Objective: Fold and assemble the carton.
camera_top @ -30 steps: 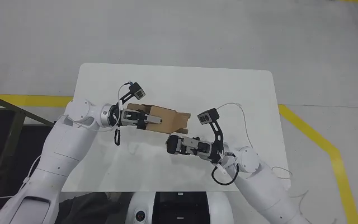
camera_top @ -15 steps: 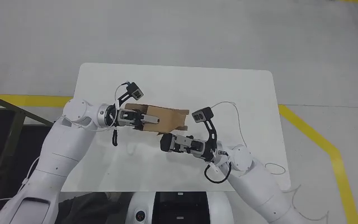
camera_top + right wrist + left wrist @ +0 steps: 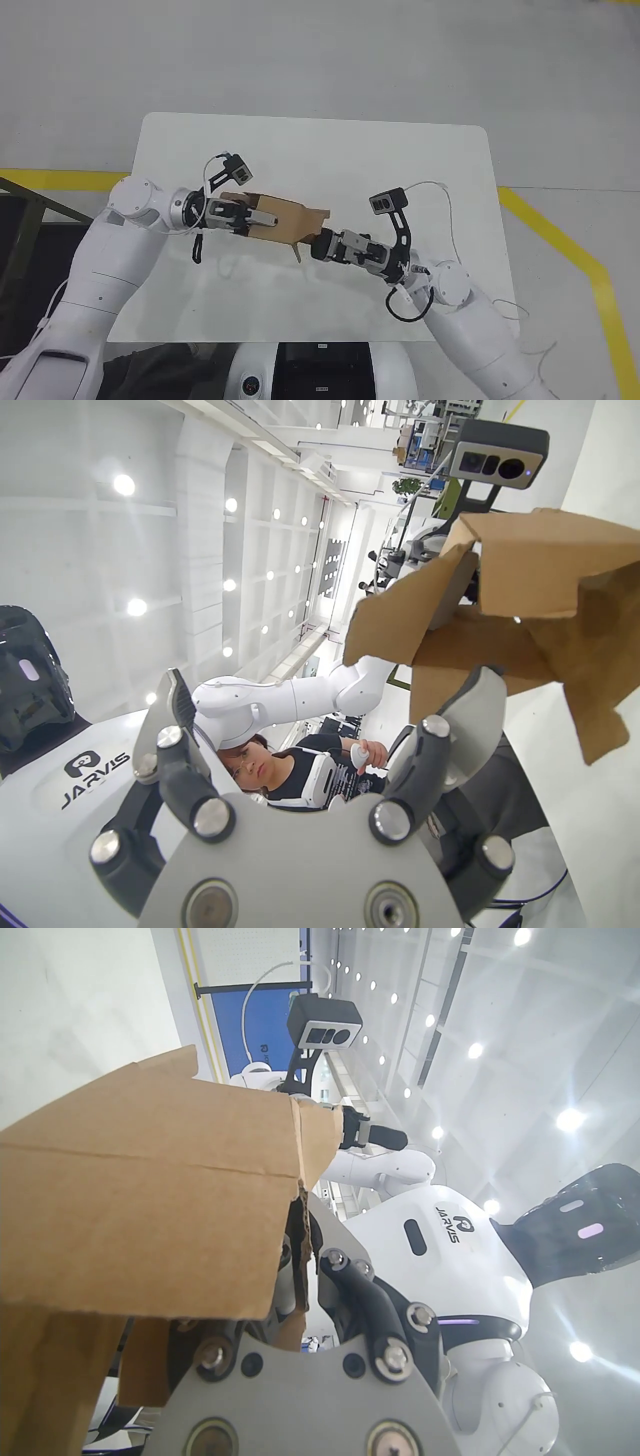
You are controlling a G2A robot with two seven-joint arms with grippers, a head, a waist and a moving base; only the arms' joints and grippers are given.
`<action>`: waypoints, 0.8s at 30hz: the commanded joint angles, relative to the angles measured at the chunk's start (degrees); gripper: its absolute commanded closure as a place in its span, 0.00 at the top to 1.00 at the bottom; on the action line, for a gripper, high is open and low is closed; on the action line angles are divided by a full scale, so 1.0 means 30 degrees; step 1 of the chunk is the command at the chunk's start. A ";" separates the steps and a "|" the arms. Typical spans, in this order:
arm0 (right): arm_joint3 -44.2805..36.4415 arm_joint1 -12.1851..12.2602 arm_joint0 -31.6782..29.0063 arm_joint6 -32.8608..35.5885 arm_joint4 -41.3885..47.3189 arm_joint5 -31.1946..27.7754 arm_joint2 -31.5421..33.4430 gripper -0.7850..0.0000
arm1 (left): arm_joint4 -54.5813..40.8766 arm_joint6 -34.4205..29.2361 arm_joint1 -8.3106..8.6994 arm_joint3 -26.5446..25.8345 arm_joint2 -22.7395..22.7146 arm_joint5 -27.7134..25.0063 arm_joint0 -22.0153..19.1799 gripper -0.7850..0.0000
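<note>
A brown cardboard carton (image 3: 285, 215), partly folded, hangs above the middle of the white table (image 3: 400, 160). My left gripper (image 3: 255, 215) is shut on its left end, and the board hides most of the fingers in the left wrist view, where the carton (image 3: 150, 1203) lies over the left gripper (image 3: 295, 1278). My right gripper (image 3: 318, 243) is at the carton's right end, open, with one finger (image 3: 480, 690) touching a loose flap of the carton (image 3: 540, 590) and the other finger (image 3: 175, 700) well apart. A small flap (image 3: 298, 250) hangs down beside it.
The table's far half and right side are bare. A white cable (image 3: 435, 205) loops from the right arm over the table's right part. Yellow floor tape (image 3: 560, 240) runs past the table's right edge.
My right gripper has moved from in front of the carton to its right end. The left gripper and carton have shifted slightly left, and a flap now sticks out at the carton's near side.
</note>
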 commanded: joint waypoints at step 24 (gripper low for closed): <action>0.1612 -0.0476 0.1901 -0.0796 0.0019 0.0518 -0.0605 1.00 | -0.0364 0.0008 0.0250 -0.0084 0.1699 0.0530 -0.0513 0.00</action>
